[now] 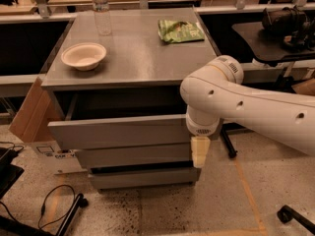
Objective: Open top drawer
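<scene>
The top drawer is a wide grey drawer with a flat front panel. It stands pulled out from the grey cabinet, and its dark inside shows under the cabinet top. Two shorter-looking grey drawer fronts sit below it, pushed further in. My gripper hangs down from the white arm at the right end of the top drawer's front panel, with its pale fingers pointing at the floor in front of the lower drawers.
On the cabinet top stand a white bowl, a clear plastic bottle and a green snack bag. A cardboard box leans at the left. Cables lie on the floor. A chair base stands at the right.
</scene>
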